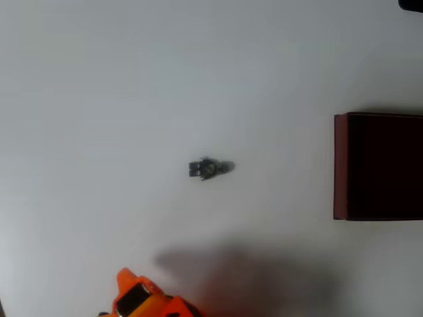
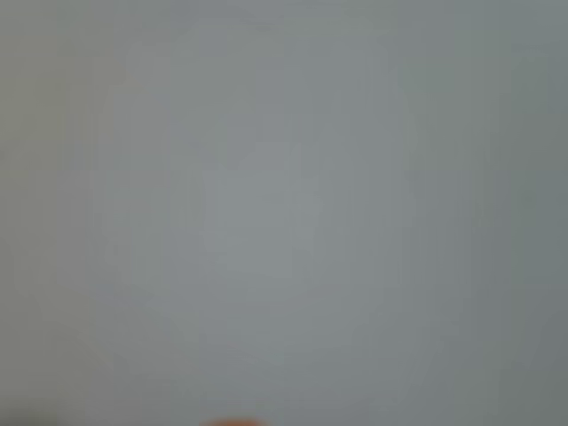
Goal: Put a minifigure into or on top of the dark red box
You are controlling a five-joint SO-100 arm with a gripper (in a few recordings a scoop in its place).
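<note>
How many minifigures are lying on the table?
1. The minifigure lies near the middle of the overhead view, apart from the dark red box at the right edge. The box's dark interior could hide more.

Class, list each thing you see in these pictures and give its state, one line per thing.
Minifigure: lying flat on the table, head end toward the box, untouched.
Box: open at the top, dark inside, right edge cut off by the overhead view.
Arm: orange, at the bottom edge, away from the minifigure; claw state cannot be told.
</note>
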